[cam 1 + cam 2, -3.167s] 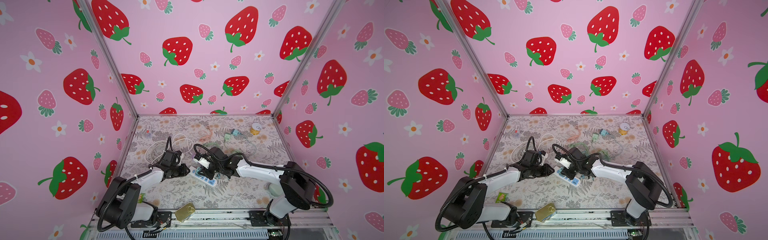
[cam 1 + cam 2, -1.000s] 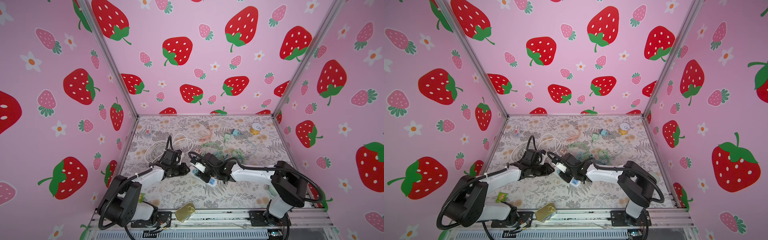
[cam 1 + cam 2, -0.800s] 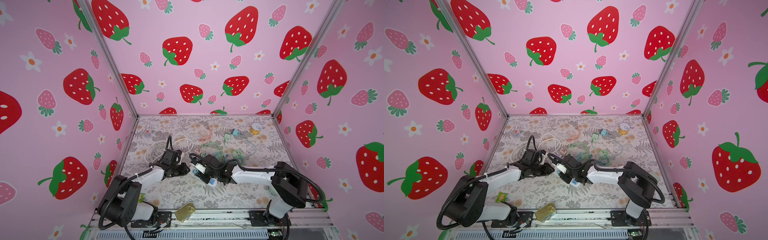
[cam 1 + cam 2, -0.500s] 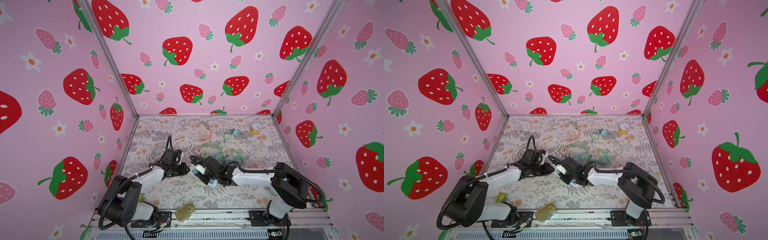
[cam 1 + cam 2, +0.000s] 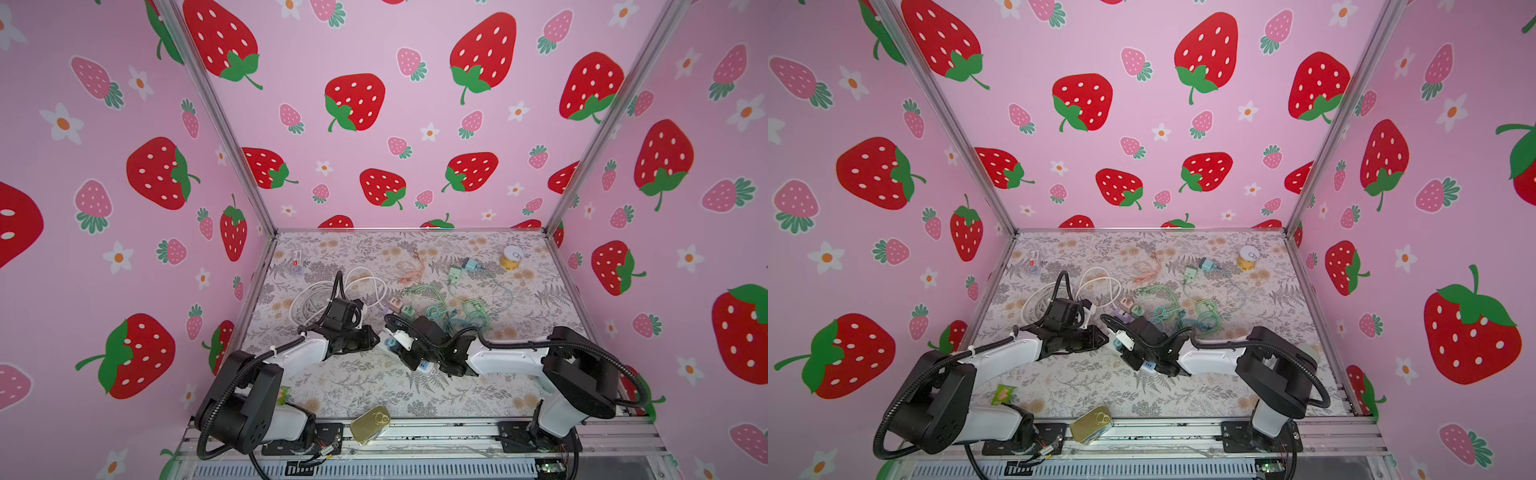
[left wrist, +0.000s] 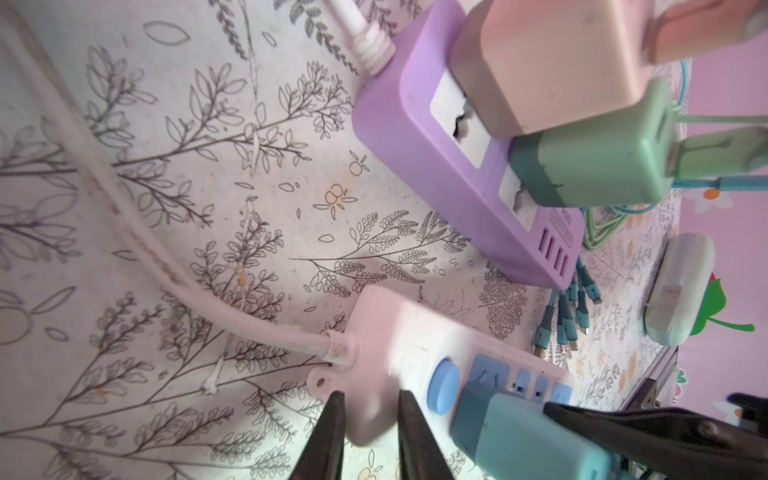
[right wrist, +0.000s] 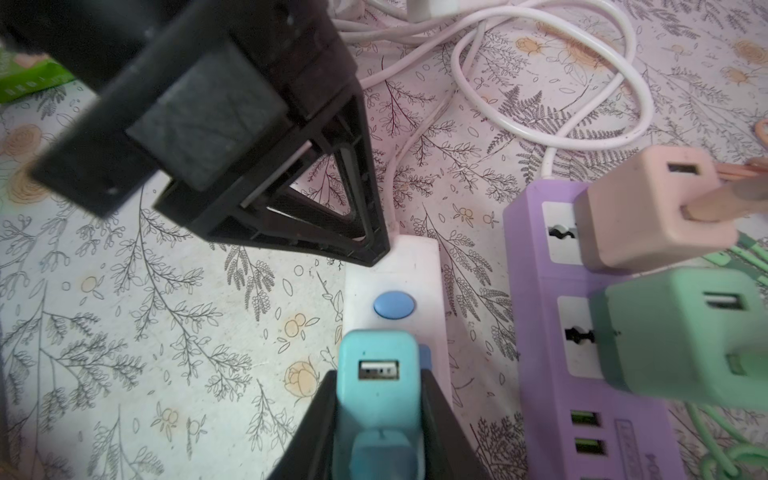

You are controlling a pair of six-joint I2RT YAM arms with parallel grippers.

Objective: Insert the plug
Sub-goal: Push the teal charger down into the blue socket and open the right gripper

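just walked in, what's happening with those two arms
The right hand grips a blue charger and holds it over the white power strip, beside its blue button. The left hand presses its nearly closed tips on the strip's cord end. Whether the prongs are in cannot be seen.

Teal plug (image 7: 376, 399), white strip (image 7: 415, 259) with blue button (image 7: 394, 305), lilac strip (image 7: 536, 332)

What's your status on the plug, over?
Left gripper shut on cord end of white plastic power strip. Right gripper shut on light-blue USB charger plug, at the strip's socket, seating unclear. Purple power strip alongside, apart.
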